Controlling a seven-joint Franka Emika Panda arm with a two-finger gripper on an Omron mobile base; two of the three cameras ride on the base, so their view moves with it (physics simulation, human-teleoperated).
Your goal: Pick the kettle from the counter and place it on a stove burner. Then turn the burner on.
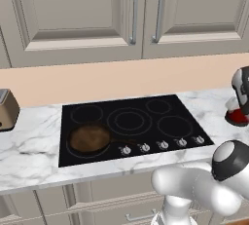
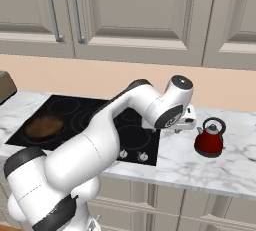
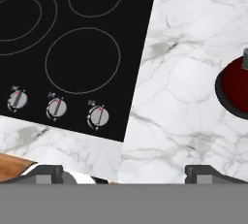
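The kettle point(image 2: 209, 139) stood upright on the counter point(image 2: 235, 167), to the right of the black cooktop point(image 1: 131, 126) and well apart from the double-ringed stove burner point(image 1: 129, 121) at the cooktop's middle. Its red body and thin black arched handle showed plainly in the right base view; in the left base view only part of the kettle point(image 1: 237, 116) was visible at the right edge, behind the arm's dark wrist. The gripper point(image 3: 123, 172) hung above bare marble between the cooktop's right edge and the kettle, with its two dark tips spread wide apart and nothing between them. In the hand view the kettle point(image 3: 235, 88) sat at the right edge, off to one side of the fingers and not touched by them.

A brown frying pan point(image 1: 90, 138) rested on the front left circle of the cooktop, its handle pointing toward the row of knobs point(image 1: 163, 144) along the front. A toaster point(image 1: 7, 109) sat at the counter's far left. Grey cabinet doors point(image 1: 73, 14) with metal handles ran above the beige wall.
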